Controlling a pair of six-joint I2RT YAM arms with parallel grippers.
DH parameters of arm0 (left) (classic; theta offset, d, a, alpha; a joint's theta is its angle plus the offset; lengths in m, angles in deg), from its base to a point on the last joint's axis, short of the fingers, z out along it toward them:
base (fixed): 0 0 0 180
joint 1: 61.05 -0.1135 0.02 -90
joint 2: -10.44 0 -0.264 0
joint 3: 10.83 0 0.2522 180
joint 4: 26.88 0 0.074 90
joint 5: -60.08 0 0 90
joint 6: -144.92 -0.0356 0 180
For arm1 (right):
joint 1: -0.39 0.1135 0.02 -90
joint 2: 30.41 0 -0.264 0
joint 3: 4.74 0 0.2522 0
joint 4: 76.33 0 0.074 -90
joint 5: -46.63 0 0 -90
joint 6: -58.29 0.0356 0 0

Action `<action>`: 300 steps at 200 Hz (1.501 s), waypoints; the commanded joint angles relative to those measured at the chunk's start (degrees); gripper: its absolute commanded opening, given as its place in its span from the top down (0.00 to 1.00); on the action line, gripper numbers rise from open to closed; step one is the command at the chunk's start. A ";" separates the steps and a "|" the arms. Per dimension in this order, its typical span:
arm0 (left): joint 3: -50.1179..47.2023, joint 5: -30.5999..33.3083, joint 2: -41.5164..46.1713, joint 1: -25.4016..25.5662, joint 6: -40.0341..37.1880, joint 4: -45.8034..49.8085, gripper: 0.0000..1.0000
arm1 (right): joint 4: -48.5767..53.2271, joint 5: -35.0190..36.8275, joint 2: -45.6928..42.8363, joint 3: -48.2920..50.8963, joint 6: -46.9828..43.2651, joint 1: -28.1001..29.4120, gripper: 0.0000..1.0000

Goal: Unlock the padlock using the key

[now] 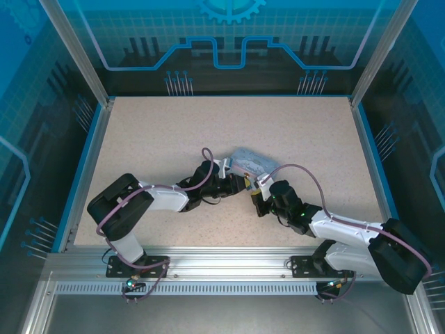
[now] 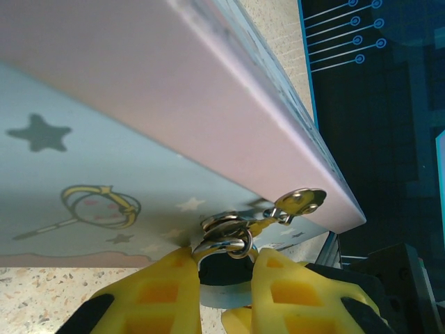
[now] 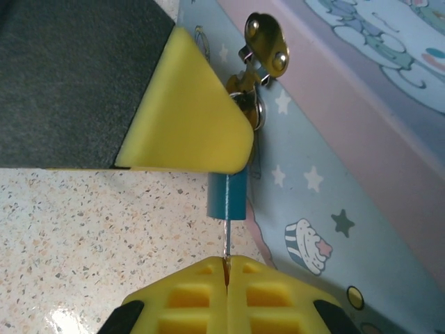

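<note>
Speckled beige table (image 1: 208, 125), with a pale blue cartoon-print tin (image 1: 249, 161) lying on it; all the action is at the tin's near side wall.

At that wall the left gripper (image 2: 222, 273) has its yellow fingers (image 2: 163, 296) clamped on the padlock (image 3: 228, 196). The lock's ring hangs through the gold-coloured latch (image 2: 300, 202) on the tin's edge. Just below the padlock, beside the same wall, the right gripper (image 3: 226, 275) has its fingers pressed together on the key (image 3: 227, 240). The thin shaft meets the lock's blue end; how deep it sits, cannot tell.

Handling, as a judgement:
- **Padlock:** probably light, rigid and slick metal. It hangs loose from the latch, so it would swing or twist unless pinched across the body's flat sides, as it is now.
- **Key:** a mere sliver that likely bends or slips round between the pads. Best held flat and close to the shaft, then turned gently in line with the lock.
</note>
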 commanded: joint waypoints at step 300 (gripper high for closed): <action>3.10 -2.20 -7.56 0.74 8.25 -6.97 0.84 | -19.33 -12.04 9.96 2.78 -0.85 -8.14 1.00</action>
